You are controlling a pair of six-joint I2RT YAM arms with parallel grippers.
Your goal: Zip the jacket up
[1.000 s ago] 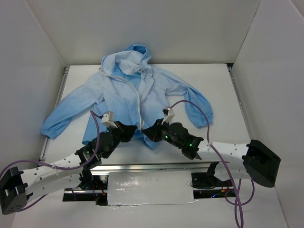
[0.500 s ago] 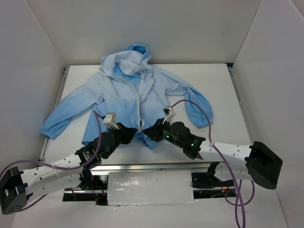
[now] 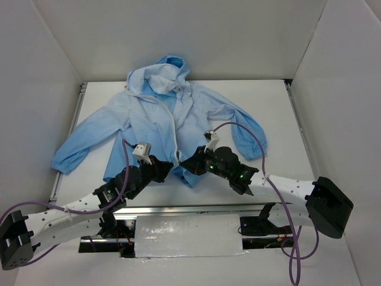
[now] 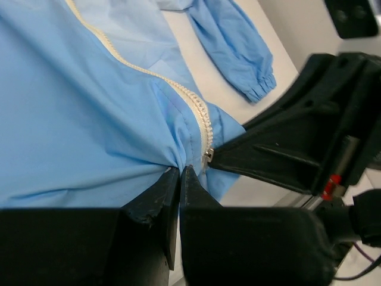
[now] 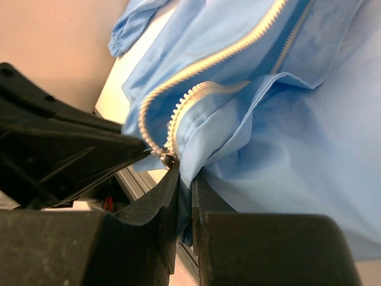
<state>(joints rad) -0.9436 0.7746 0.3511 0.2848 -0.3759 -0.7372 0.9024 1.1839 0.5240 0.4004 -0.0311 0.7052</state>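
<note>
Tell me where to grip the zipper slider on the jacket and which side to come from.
Pinch the small metal slider at the bottom end of the zipper, probably from above with fingers across the zipper line. It sits at the hem, with the teeth running away toward the hood. The left gripper and right gripper clamp the jacket close on either side, crowding the hem.
</note>
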